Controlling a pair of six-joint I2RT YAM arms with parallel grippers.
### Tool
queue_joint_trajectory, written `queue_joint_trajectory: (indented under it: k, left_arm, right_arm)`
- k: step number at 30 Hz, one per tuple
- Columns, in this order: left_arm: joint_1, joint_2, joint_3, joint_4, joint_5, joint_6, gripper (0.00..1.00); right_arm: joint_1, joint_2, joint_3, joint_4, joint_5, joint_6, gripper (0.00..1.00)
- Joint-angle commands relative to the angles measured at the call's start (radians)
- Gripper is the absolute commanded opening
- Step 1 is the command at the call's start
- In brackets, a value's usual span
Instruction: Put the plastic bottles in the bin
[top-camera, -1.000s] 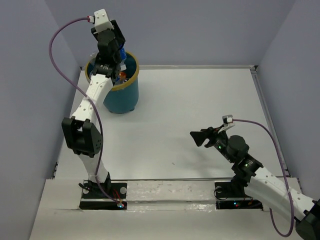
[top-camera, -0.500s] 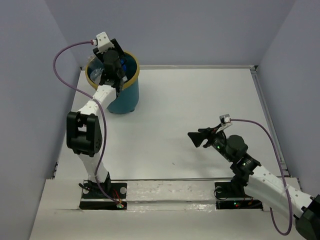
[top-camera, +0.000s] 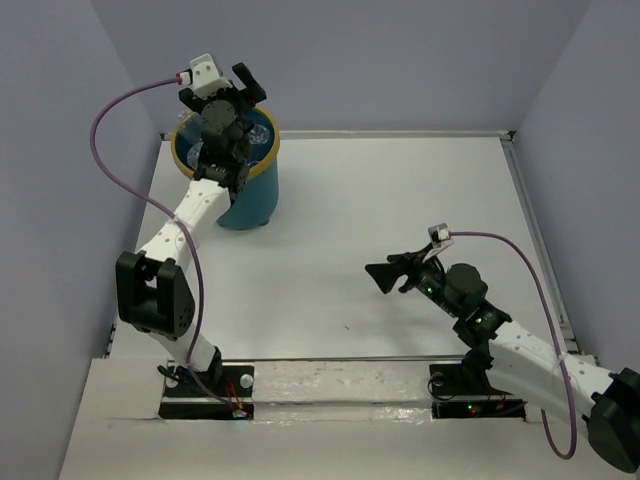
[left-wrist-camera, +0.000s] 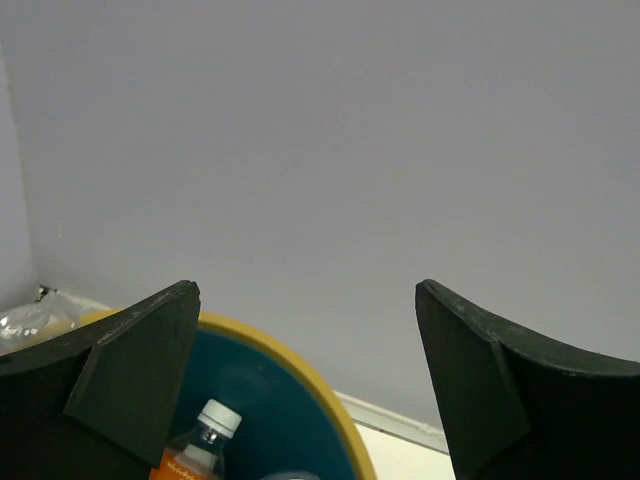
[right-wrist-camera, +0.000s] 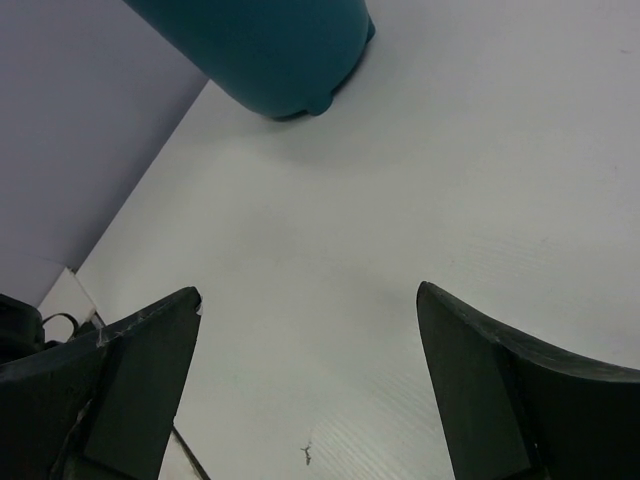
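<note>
The teal bin with a yellow-tan rim stands at the table's back left. Plastic bottles lie inside it. In the left wrist view one bottle with a white cap and orange label shows inside the bin. My left gripper hangs open above the bin's back edge, nothing between its fingers; in its own view the left gripper faces the back wall. My right gripper is open and empty over the table's middle right. In the right wrist view the right gripper points toward the bin.
Grey-lilac walls close in the table on the left, back and right. A thin trim runs along the table's back edge. A small dark mark sits on the white tabletop in front of the right gripper.
My left gripper, half open over the bin a second ago, opened wide at about the same height. The right gripper opened wider and shifted slightly left.
</note>
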Motion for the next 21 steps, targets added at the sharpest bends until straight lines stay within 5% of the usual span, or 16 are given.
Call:
queue_joint_trajectory:
  k: [1, 13, 21]
  left_arm:
    - [-0.001, -0.121, 0.105, -0.053, 0.051, -0.013, 0.99]
    - [-0.072, -0.455, 0.053, -0.353, 0.318, -0.216, 0.99]
    - [-0.139, -0.875, -0.357, -0.536, 0.599, -0.266, 0.99]
  right_arm:
    - [-0.001, -0.029, 0.092, 0.011, -0.021, -0.019, 0.96]
    - [-0.001, -0.201, 0.313, -0.308, 0.067, -0.105, 1.00]
    - [-0.001, -0.228, 0.520, -0.672, 0.116, -0.201, 1.00]
